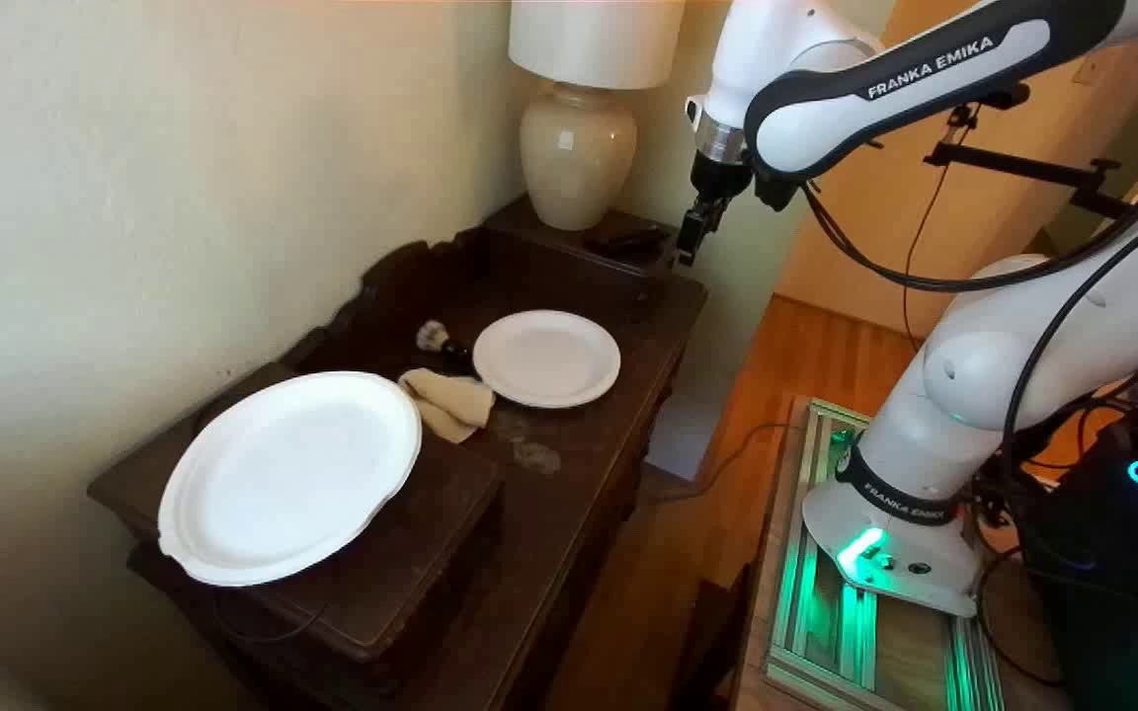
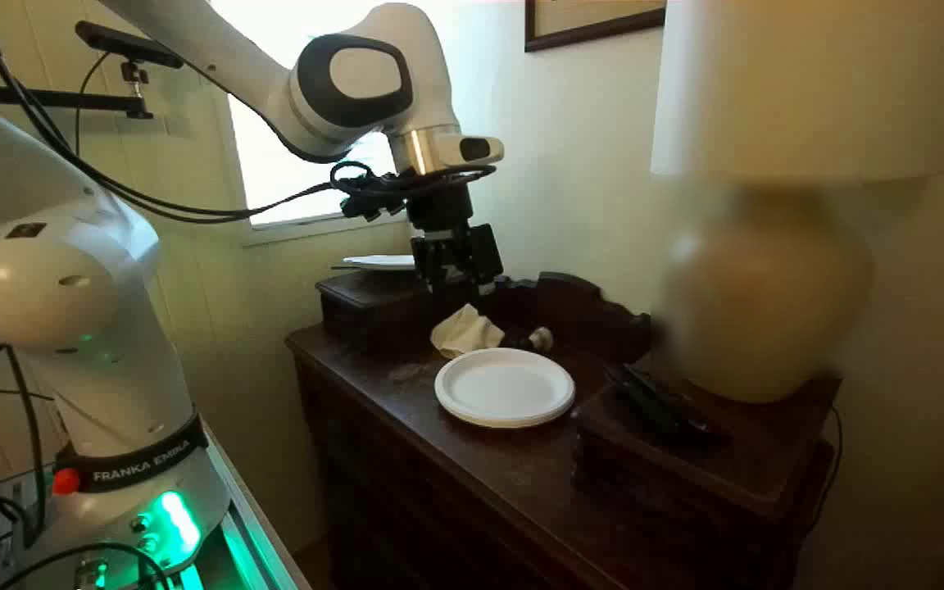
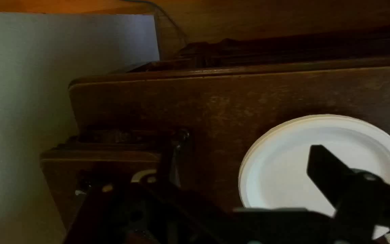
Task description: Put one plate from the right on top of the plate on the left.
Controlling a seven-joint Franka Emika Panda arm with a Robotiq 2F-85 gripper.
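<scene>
The plate on the left (image 1: 292, 479) is white and lies on the raised left end of the dresser. Its edge shows in an exterior view (image 2: 379, 262). The plates on the right (image 1: 547, 357) lie flat on the lower dresser top. Their rim looks layered, like a small stack, in an exterior view (image 2: 505, 389) and in the wrist view (image 3: 283, 173). My gripper (image 1: 688, 259) is in the air above the dresser, apart from both. It points down, fingers spread and empty, in an exterior view (image 2: 462, 287). In the wrist view my gripper (image 3: 245, 150) partly covers the right plates.
A beige cloth (image 1: 450, 403) and a shaving brush (image 1: 443, 341) lie between the plates. A lamp (image 1: 577, 153) and a dark object (image 2: 656, 406) stand on the raised right end. The dresser's front edge (image 3: 235, 73) borders the floor.
</scene>
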